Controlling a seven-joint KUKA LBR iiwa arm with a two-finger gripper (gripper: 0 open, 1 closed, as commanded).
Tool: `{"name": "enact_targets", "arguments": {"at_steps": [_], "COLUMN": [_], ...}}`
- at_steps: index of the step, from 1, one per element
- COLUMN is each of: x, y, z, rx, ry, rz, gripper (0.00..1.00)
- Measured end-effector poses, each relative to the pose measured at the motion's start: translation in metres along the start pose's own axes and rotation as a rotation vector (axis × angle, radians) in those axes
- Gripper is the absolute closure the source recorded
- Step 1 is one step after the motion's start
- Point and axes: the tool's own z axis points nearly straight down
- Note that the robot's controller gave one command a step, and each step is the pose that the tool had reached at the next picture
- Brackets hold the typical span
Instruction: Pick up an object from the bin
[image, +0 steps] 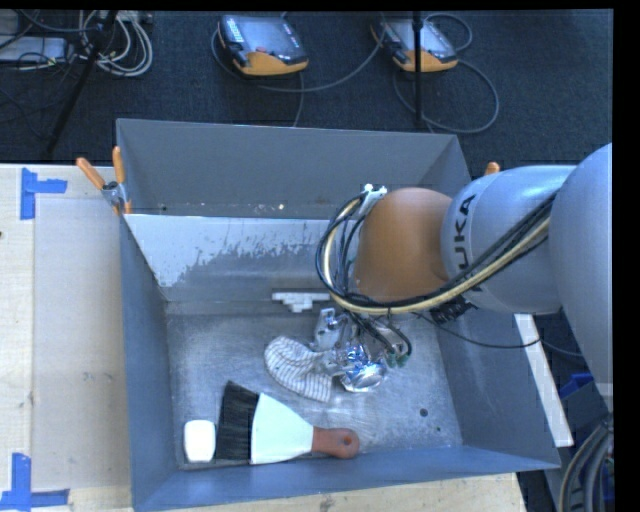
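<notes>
My gripper (338, 335) hangs low over the middle of the bin floor, under the arm's orange cover. A checked grey-and-white cloth (290, 366) lies bunched up just to its left and touches it. A small shiny silvery thing (362, 374) lies right below the gripper, at the cloth's right end. Whether either of them is held cannot be made out.
A hand brush (275, 430) with black bristles, a white body and a reddish-brown handle lies along the front wall. A white block (199, 440) sits at its left end. A flat white plastic piece (295, 298) rests at the foot of the back wall.
</notes>
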Motion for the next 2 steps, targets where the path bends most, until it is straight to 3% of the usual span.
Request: {"name": "enact_targets", "arguments": {"at_steps": [1, 2], "x": [0.0046, 0.0046], "y": [0.0075, 0.0075], "z": [-0.1146, -0.1146], "rx": [0.002, 0.002], "ry": [-0.008, -0.008], "rz": [0.048, 0.048], "gripper": [1.0, 1.0]}}
